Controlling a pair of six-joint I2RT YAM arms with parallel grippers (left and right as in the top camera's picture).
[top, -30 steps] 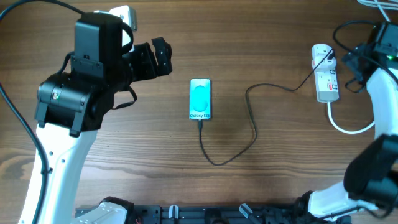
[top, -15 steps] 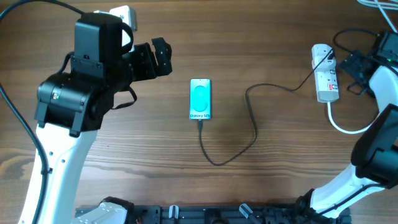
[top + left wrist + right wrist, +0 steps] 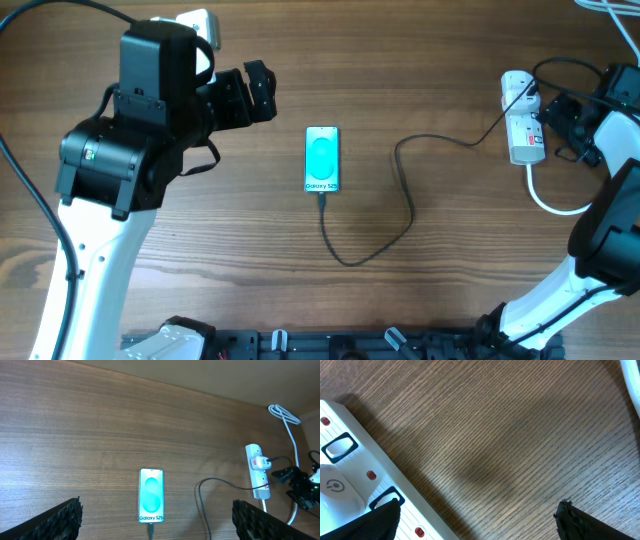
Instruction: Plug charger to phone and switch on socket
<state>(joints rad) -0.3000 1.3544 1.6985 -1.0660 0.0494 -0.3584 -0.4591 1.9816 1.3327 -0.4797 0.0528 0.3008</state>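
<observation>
The phone point(image 3: 322, 159) lies flat mid-table with its teal screen up; it also shows in the left wrist view point(image 3: 151, 496). The thin black charger cable point(image 3: 400, 190) runs from the phone's near end, loops right and reaches its plug in the white socket strip point(image 3: 523, 120). My right gripper point(image 3: 560, 112) is open and empty, just right of the strip. In the right wrist view one finger overlaps the strip's point(image 3: 350, 475) edge by a rocker switch; the other is over bare wood. My left gripper point(image 3: 255, 90) is open and empty, up left of the phone.
The strip's thick white cord point(image 3: 555, 205) curves down and right toward my right arm. A white cable point(image 3: 285, 415) lies coiled at the far right edge of the table. Bare wood surrounds the phone.
My right gripper has moved left and slightly down toward the socket strip, now close beside it. The left arm, phone and cable have not moved.
</observation>
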